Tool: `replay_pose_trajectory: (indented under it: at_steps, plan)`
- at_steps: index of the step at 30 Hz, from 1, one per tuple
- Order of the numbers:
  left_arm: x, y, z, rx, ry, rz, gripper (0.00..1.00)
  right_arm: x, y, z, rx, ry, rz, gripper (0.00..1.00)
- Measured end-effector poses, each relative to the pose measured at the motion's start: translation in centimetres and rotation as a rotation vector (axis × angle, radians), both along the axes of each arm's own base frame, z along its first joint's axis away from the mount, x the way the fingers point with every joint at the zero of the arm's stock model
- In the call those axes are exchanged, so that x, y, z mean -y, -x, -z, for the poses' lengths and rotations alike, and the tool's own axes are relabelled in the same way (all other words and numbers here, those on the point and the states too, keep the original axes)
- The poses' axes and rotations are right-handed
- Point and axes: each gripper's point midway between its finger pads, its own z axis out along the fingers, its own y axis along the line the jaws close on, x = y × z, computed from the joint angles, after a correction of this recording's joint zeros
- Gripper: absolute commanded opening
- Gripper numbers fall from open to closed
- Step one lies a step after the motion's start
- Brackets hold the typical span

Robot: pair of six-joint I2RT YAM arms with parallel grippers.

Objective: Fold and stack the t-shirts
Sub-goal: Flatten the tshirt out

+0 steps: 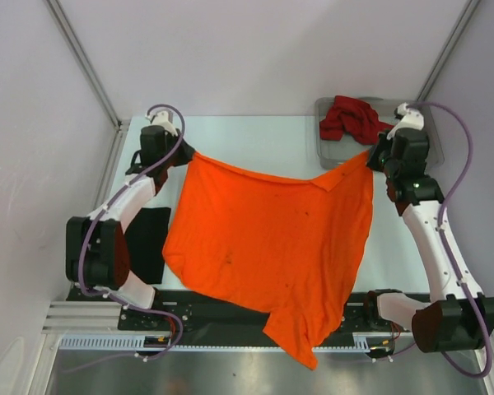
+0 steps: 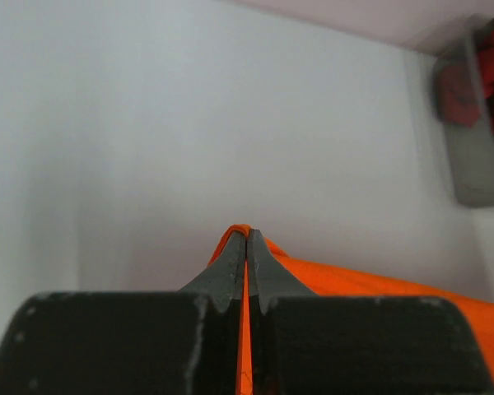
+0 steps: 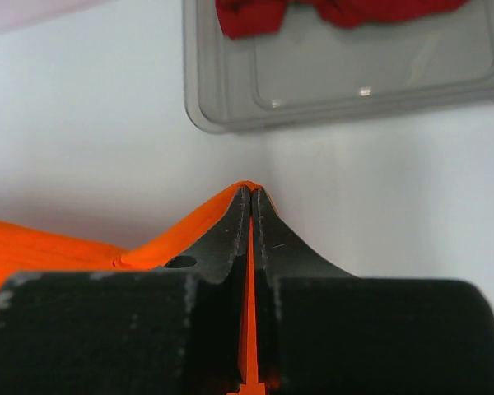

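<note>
Jaws: both pinched tight on orange shirt (image 1: 263,247) corners.
Tension: hold the far edge taut and level.
Lay-down: lower evenly onto counter (image 1: 255,140), avoiding tray (image 1: 333,152).

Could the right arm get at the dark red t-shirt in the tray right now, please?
Probably not yet: the dark red t-shirt lies near, unobstructed, but the right gripper has jaws shut on the orange t-shirt.

Overhead; wrist close-ups; orange t-shirt (image 1: 263,247) shared

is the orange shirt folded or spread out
Spread out: the orange shirt is stretched open between the left claw and right claw, each pinching a corner.
</note>
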Motion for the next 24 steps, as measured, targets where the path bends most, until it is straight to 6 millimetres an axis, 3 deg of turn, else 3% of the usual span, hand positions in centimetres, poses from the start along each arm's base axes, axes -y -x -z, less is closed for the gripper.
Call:
replay_pose_trajectory:
  at_steps: [2,4,8,10,11,15,24]
  plan:
    - [0.1,0.4,-3.3,0.048,0.014,0.004,0.01,0.0,0.1,-3.8,0.069,-0.007,-0.001,0.00]
    - [0.2,1.4,-8.2,0.132,0.039,0.010,0.00,0.0,1.0,-8.2,0.160,-0.014,-0.002,0.00]
    - [0.4,5.2,-20.7,0.391,0.103,0.034,0.00,0.1,5.2,-17.6,0.391,-0.030,-0.014,0.00]
    - [0.3,9.0,-27.4,0.551,0.137,0.056,0.00,0.1,8.0,-21.3,0.498,-0.036,-0.022,0.00]
    - [0.3,9.9,-28.7,0.583,0.146,0.060,0.00,0.1,9.4,-22.9,0.547,-0.039,-0.027,0.00]
    - [0.2,17.3,-35.8,0.778,0.205,0.104,0.00,-0.1,15.5,-28.4,0.731,-0.048,-0.056,0.00]
    - [-1.6,32.2,-46.9,1.087,0.238,0.123,0.00,-0.2,28.7,-37.6,1.099,-0.067,-0.109,0.00]
